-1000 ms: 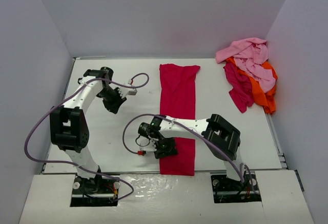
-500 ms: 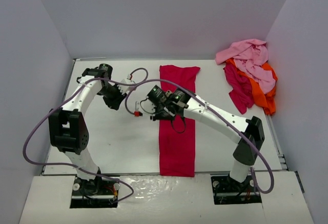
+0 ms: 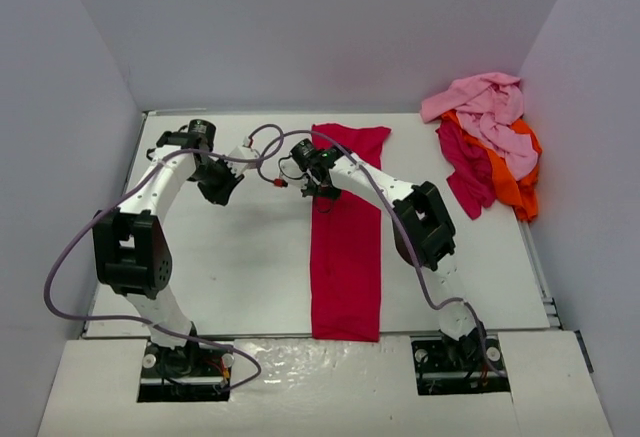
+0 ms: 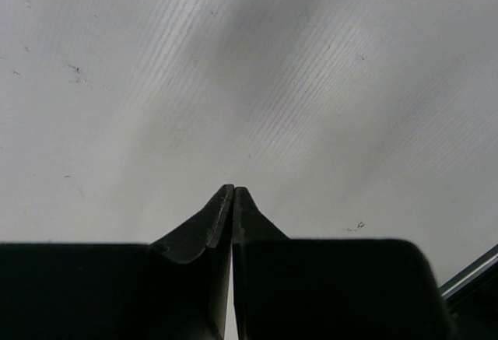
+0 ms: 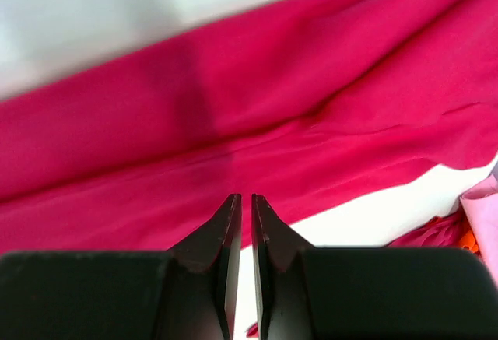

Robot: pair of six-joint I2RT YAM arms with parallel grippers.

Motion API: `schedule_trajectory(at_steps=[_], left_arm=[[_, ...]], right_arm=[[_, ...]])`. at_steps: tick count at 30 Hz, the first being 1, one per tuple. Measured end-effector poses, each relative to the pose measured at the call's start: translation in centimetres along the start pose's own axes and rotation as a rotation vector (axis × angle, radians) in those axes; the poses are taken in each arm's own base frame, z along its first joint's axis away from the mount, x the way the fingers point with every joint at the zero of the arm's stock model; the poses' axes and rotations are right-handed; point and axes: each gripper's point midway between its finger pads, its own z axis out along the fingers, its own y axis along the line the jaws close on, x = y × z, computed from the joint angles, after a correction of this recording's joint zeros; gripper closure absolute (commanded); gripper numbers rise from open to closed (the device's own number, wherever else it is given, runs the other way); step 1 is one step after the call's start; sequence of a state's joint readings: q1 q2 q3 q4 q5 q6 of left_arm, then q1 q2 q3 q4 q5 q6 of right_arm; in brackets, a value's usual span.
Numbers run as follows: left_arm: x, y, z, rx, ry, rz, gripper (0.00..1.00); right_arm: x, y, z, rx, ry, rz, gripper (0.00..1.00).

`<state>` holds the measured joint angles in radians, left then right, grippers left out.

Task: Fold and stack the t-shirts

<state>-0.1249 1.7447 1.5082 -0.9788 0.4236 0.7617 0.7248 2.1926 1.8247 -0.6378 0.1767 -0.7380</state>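
Where the white flat tabletop (image 3: pixel 250 257) fills the middle of the top view, the crimson-red cloth t-shirt (image 3: pixel 346 247) lies on it as a long narrow strip. It runs from the lower centre of the frame up to the upper centre, and its upper end is a little wider than the rest. In the right wrist view this cloth (image 5: pixel 257 122) crosses the whole frame and shows soft creases.

At the upper right of the top view three more shirts are heaped together against the wall. The light pink t-shirt (image 3: pixel 490 107) is on top, the orange t-shirt (image 3: pixel 520 185) lies under it at the right, and the dark magenta t-shirt (image 3: pixel 462 179) hangs out at the left side of the heap.

The right hand (image 3: pixel 320 192) is at the upper left edge of the crimson strip. Its two black fingers (image 5: pixel 222 231) are clenched with only a thin slit between them, and they grasp nothing. The left hand (image 3: pixel 220 192) is at the upper left, well apart from the strip, over bare tabletop. Its fingers (image 4: pixel 202 231) are pressed together and hold nothing.
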Motion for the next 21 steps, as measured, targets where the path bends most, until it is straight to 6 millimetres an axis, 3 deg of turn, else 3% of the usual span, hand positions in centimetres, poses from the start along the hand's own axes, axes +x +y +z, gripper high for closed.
schedule_trajectory(at_steps=[6,13,21], left_arm=[[-0.3,0.7,0.4,-0.027,-0.018,-0.002,1.0],[0.1,-0.1,0.9,0.001,-0.005,0.005,1.0],[0.1,-0.1,1.0,0.0,-0.006,0.005,1.0]], right_arm=[[0.8,-3.7,2.7,0.046,0.022,0.055,0.91],[2.6,-4.5,6.8,0.038,0.09,0.08,0.91],[0.9,-8.8,8.7,0.145,0.081,0.085,0.9]])
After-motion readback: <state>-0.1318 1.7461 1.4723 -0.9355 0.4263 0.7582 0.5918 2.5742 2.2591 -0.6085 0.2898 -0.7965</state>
